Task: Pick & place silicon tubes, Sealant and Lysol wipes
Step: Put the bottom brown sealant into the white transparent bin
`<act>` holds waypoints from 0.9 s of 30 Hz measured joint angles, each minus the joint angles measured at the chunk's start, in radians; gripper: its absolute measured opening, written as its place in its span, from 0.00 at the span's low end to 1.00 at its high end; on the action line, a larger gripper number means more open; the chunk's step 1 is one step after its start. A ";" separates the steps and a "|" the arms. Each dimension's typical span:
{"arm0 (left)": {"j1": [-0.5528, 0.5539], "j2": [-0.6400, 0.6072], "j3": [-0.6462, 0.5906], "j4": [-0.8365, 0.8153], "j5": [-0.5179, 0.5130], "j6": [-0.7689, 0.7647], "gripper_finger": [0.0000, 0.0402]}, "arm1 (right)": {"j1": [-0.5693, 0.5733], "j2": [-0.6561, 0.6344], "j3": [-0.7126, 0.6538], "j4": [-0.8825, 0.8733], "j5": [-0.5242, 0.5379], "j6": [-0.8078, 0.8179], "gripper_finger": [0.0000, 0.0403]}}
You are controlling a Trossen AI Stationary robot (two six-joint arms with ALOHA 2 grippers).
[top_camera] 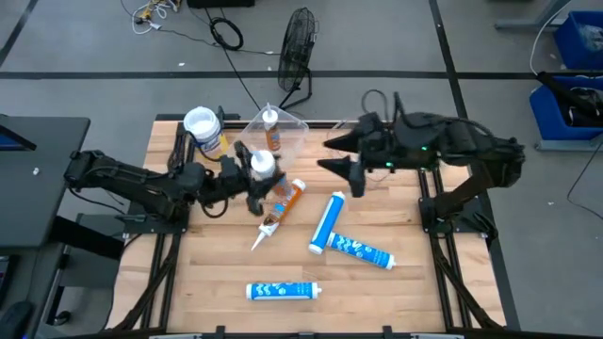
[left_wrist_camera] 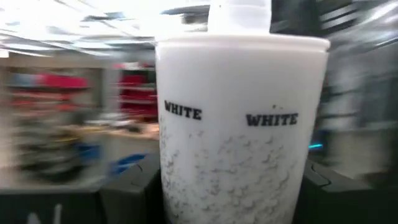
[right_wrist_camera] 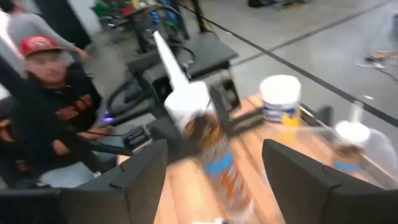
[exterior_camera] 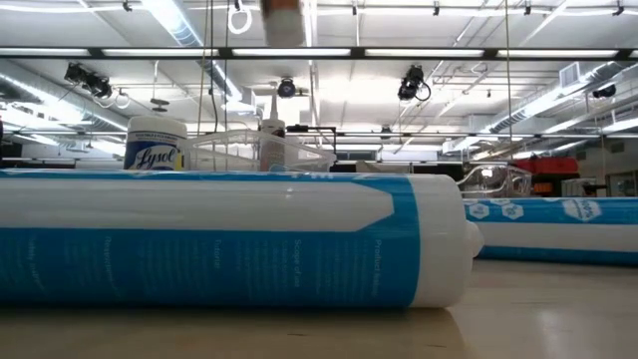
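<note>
Bare wood lies open along the table's [top_camera: 188, 282] left front, while three blue tubes [top_camera: 330, 224] clutter the right-centre and the wipes [top_camera: 203, 130] and clear bin [top_camera: 283, 132] block the back.

A robotics lab or workshop in an open industrial hall is shown. A wooden bench [top_camera: 283, 268] on a dark metal frame is set on a grey concrete floor [top_camera: 94, 38] marked with tape lines, with loose cables [top_camera: 226, 33], a standing fan [top_camera: 298, 47] and blue storage bins [top_camera: 577, 42] around it. Overhead, rows of strip lights [exterior_camera: 329, 52] and exposed ducting are seen.
</note>
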 joint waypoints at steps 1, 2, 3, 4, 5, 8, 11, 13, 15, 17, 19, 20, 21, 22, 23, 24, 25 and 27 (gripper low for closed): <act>0.002 -0.010 0.000 -0.028 -0.059 0.027 0.52 | 0.012 -0.007 0.000 -0.027 0.032 0.015 0.64; 0.005 -0.019 0.000 -0.051 -0.111 0.050 0.52 | 0.024 -0.012 0.000 -0.053 0.064 0.026 0.63; 0.015 -0.028 0.000 -0.072 -0.143 0.067 0.52 | 0.037 -0.013 0.000 -0.074 0.097 0.037 0.62; 0.027 -0.037 0.000 -0.100 -0.153 0.076 0.52 | 0.048 -0.013 0.000 -0.090 0.131 0.047 0.61; 0.040 -0.045 0.000 -0.128 -0.152 0.076 0.52 | 0.058 -0.012 0.000 -0.107 0.162 0.055 0.60; 0.083 -0.062 0.000 -0.207 -0.135 0.075 0.53 | 0.083 0.002 0.000 -0.134 0.234 0.074 0.56; 0.128 -0.067 0.000 -0.251 -0.125 0.070 0.52 | 0.094 0.023 0.000 -0.145 0.289 0.082 0.51; 0.154 -0.067 0.000 -0.272 -0.110 0.070 0.52 | 0.096 0.036 0.000 -0.154 0.334 0.112 0.47; 0.181 -0.066 0.000 -0.277 -0.074 0.070 0.52 | 0.094 0.044 0.000 -0.178 0.378 0.163 0.42; 0.207 -0.065 0.000 -0.281 -0.045 0.068 0.52 | 0.091 0.051 0.000 -0.206 0.408 0.207 0.36; 0.238 -0.065 -0.007 -0.288 -0.011 0.056 0.52 | 0.088 0.061 0.000 -0.216 0.422 0.234 0.29; 0.255 -0.065 -0.015 -0.288 0.020 0.048 0.52 | 0.088 0.065 -0.001 -0.220 0.422 0.239 0.25; 0.272 -0.065 -0.025 -0.286 0.047 0.043 0.52 | 0.088 0.069 -0.001 -0.220 0.421 0.242 0.20; 0.287 -0.067 -0.040 -0.287 0.070 0.031 0.52 | 0.088 0.072 -0.001 -0.217 0.421 0.244 0.15; 0.302 -0.071 -0.056 -0.289 0.089 0.017 0.52 | 0.088 0.076 -0.001 -0.215 0.421 0.244 0.11; 0.316 -0.072 -0.071 -0.285 0.100 0.006 0.52 | 0.089 0.079 -0.001 -0.216 0.421 0.245 0.06; 0.327 -0.072 -0.090 -0.263 0.112 -0.004 0.52 | 0.089 0.084 -0.001 -0.216 0.419 0.245 0.03; 0.349 -0.072 -0.122 -0.227 0.121 -0.007 0.52 | 0.088 0.093 -0.001 -0.211 0.418 0.255 0.02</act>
